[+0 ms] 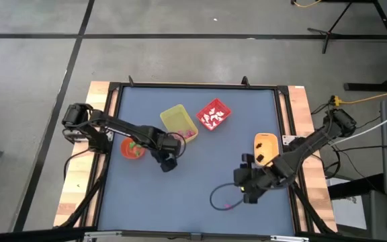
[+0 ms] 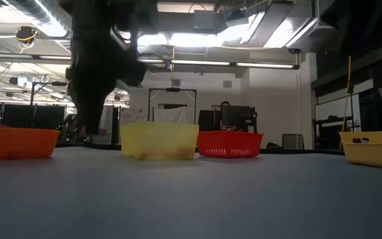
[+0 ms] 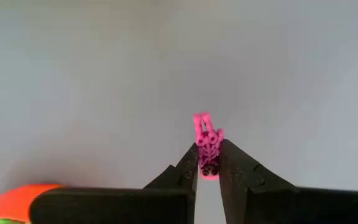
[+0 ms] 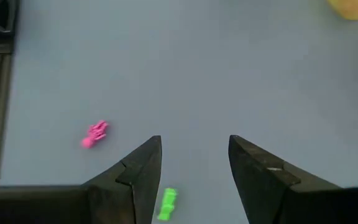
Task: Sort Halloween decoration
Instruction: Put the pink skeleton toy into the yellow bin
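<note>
Grey-blue desk (image 1: pixel 200 175) on a concrete floor; the yellow bin (image 1: pixel 178 122) serves as the landmark throughout.

High view: red bin (image 1: pixel 213 114) sits just beside the yellow bin, holding white trinkets (image 1: pixel 211 119). Orange bowl (image 1: pixel 132 148) lies near the yellow bin on its other side, with green bits inside. Left tool (image 1: pixel 168 162) hangs over bare desk just in front of the yellow bin, between it and the desk's near edge. Orange tray (image 1: pixel 265 147) stands well apart from the yellow bin, past the red bin. Right tool (image 1: pixel 242 187) is also well apart from the yellow bin, beside that tray; a pink speck (image 1: pixel 232 206) lies on the desk close to it.

Low view: yellow bin (image 2: pixel 159 140) at centre, red bin (image 2: pixel 229 144) just beside it, orange bowl (image 2: pixel 15 142) on the opposite side, tray (image 2: pixel 374 147) far off. A dark arm (image 2: pixel 95 73) comes down between bowl and yellow bin; its tip is too dark to read.

Left wrist view: left tool (image 3: pixel 208 163) is clenched on a pink skeleton trinket (image 3: pixel 207 143), which stands up between the fingertips above bare desk. Bowl edge (image 3: pixel 14 198) shows in the corner.

Right wrist view: right tool (image 4: pixel 194 155) stands released, fingers apart with nothing between them. A pink trinket (image 4: pixel 95 134) and a green trinket (image 4: pixel 166 204) lie loose on the desk beside one finger (image 4: pixel 143 169), touching neither it nor each other.
</note>
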You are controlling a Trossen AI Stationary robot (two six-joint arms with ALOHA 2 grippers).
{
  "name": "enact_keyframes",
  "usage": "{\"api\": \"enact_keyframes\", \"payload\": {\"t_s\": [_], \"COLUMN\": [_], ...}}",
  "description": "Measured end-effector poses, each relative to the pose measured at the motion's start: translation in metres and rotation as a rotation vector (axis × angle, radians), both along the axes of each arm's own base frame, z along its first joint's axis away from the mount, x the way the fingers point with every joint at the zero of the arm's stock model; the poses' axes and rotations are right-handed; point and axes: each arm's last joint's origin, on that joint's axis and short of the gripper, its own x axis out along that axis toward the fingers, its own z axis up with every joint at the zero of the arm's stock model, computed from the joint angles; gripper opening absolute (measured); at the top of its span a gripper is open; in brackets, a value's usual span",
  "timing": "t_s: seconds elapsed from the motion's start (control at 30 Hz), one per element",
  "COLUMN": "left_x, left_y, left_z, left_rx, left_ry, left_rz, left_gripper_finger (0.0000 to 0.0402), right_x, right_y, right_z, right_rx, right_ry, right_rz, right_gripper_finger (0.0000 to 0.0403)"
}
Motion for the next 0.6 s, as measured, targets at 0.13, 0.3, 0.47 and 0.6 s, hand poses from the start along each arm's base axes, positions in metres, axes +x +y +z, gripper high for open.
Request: {"api": "enact_keyframes", "payload": {"t_s": [0.13, 0.3, 0.47, 0.6], "left_x": [0.014, 0.031, 0.046, 0.050], "left_y": [-0.010, -0.013, -0.009, -0.005], "left_z": [0.020, 0.047, 0.067, 0.072], "left_rx": [-0.009, 0.063, 0.260, 0.458], "left_ry": [-0.092, -0.237, -0.379, -0.408], "left_rz": [-0.028, -0.065, -0.125, -0.195], "left_gripper_finger": [0.0026, 0.0026, 0.0026, 0.0026], "right_x": [-0.007, -0.010, -0.009, -0.008], "right_y": [0.011, 0.019, 0.025, 0.026], "right_z": [0.000, 0.002, 0.004, 0.004], "right_rx": [0.028, 0.076, 0.142, 0.172], "right_ry": [-0.002, -0.037, -0.066, -0.070], "right_rz": [0.002, -0.014, -0.043, -0.070], "right_gripper_finger": [0.0186, 0.0186, 0.0186, 0.0186]}}
